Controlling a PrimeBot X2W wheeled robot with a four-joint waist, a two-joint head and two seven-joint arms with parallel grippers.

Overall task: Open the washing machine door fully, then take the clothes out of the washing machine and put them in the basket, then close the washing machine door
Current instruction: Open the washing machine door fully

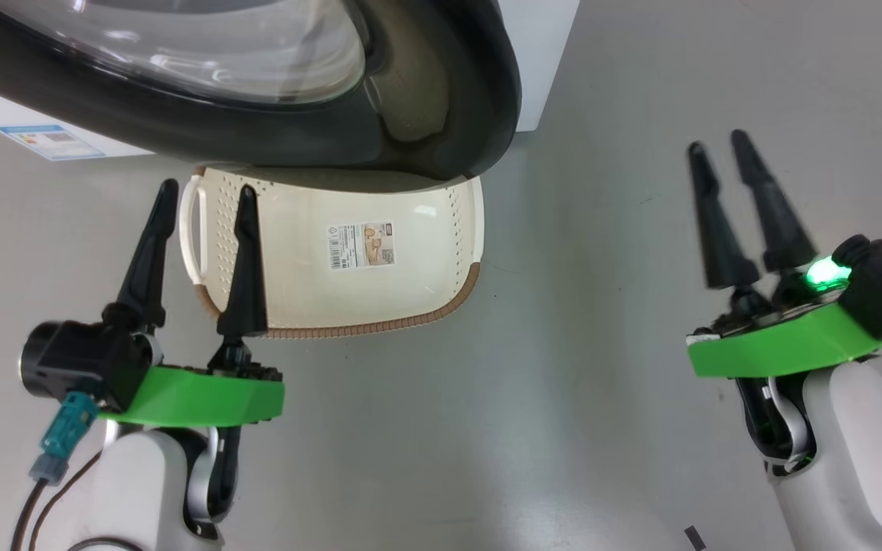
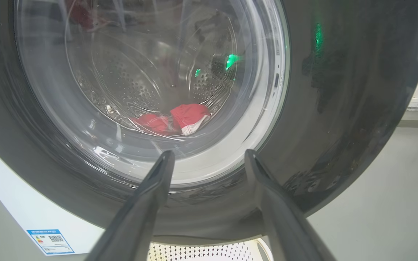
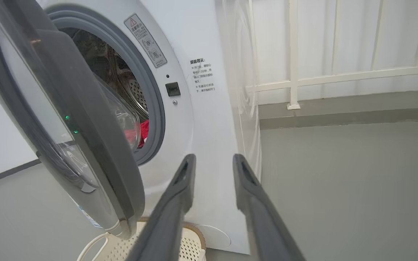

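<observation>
Washing machine (image 3: 209, 145) mouth faces the robot. Washing machine door (image 1: 181, 134) upright and only ajar, free edge swung out over the basket (image 1: 380, 325). Risk: a reaching arm knocks it, or clothes land on it. Basket on floor, mouth up, long axis left-right. Left pincer (image 1: 207, 187) wide open, empty; right pincer (image 1: 717, 141) part-open, empty. Clothes (image 2: 180, 117) low in drum.

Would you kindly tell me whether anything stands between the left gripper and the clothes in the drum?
Yes. The washing machine door, only partly open, hangs between the left gripper and the clothes, which that gripper's wrist view shows through the door's glass window.
</observation>
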